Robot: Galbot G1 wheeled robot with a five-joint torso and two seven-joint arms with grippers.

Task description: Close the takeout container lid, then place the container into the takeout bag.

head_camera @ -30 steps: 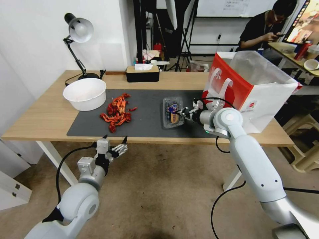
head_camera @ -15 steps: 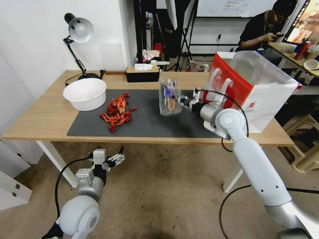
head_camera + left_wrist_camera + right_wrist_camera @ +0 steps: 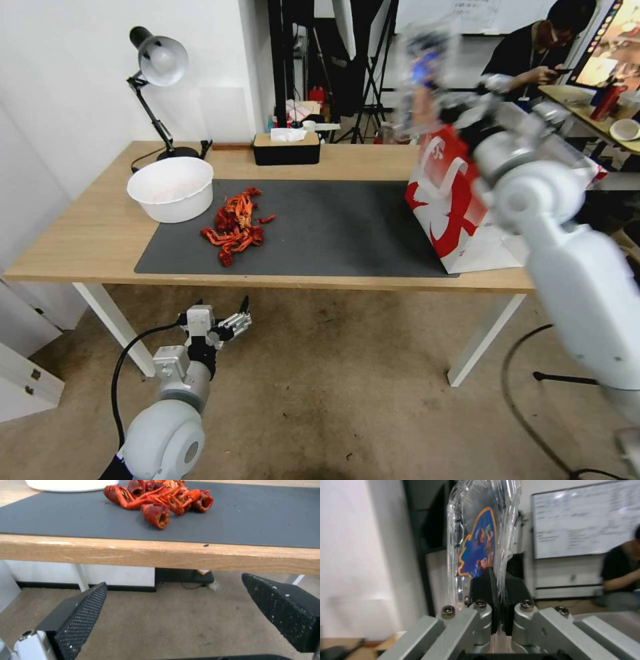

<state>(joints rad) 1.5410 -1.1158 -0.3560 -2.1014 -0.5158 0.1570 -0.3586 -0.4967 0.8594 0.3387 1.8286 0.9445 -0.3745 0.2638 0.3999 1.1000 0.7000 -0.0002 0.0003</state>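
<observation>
My right gripper [image 3: 445,100] is raised high at the back right, blurred by motion, above the left top edge of the takeout bag [image 3: 445,200]. It is shut on the takeout container [image 3: 421,70], a clear clamshell with a blue and orange label. In the right wrist view the black fingers [image 3: 486,587] pinch the container [image 3: 480,537] by its rim, upright, and the lid lies against the base. The bag stands on the table's right end, red front toward me, partly hidden by my right arm. My left gripper [image 3: 233,321] hangs open below the table's front edge, with its pads [image 3: 80,620] wide apart.
A dark mat [image 3: 333,227] covers the middle of the wooden table. On it lies a pile of red crayfish [image 3: 233,225], and beside that stands a white bowl [image 3: 171,188]. A desk lamp [image 3: 157,67] and a tissue box [image 3: 287,148] stand at the back.
My right arm has lifted the container off the mat, up and to the right, to above the bag. The left arm has sunk a little lower below the table edge.
</observation>
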